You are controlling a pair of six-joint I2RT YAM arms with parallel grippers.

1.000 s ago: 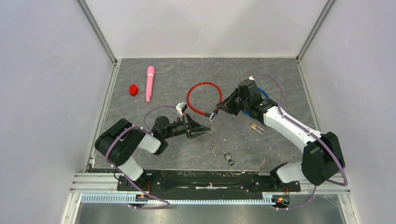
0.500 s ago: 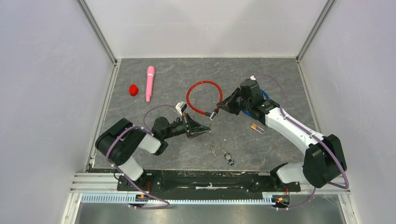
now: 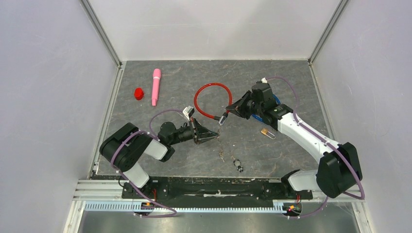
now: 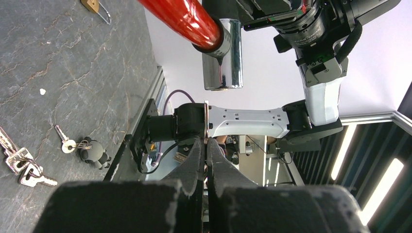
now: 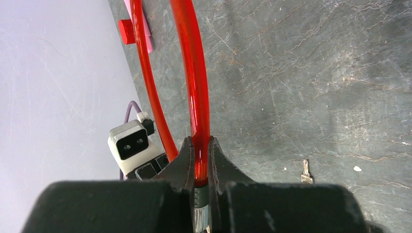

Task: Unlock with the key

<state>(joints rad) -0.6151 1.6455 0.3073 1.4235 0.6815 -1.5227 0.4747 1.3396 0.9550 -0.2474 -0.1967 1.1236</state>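
Top view: red cable lock [image 3: 195, 101] looped on the grey counter [image 3: 286, 80], its chrome lock cylinder [image 3: 223, 118] raised at the near end. The right gripper [image 3: 230, 112] is pinched on the cable just behind the cylinder. The left gripper [image 3: 216, 135] sits just beside and below it, jaws together. Also present: spare keys [image 3: 221, 156], a small keyring [image 3: 238, 165], a brass padlock [image 3: 266, 132], a pink stick [image 3: 156, 86] and a red cap [image 3: 139, 93], all apart from the work. Left wrist view: jaws pressed tight on a thin metal blade seen edge-on, taken to be the key [image 4: 206, 119]. Its tip points up toward the cylinder's end but is apart from it and a little to one side. Right wrist view: fingers clamped on the red cable, which runs straight out from between them. Step in hand, by my reading: presenting key to keyhole, not yet entered. Next move calls for a small sideways correction and squaring of the blade to the slot. Then a straight push and a turn, with the right side holding the cylinder steady.
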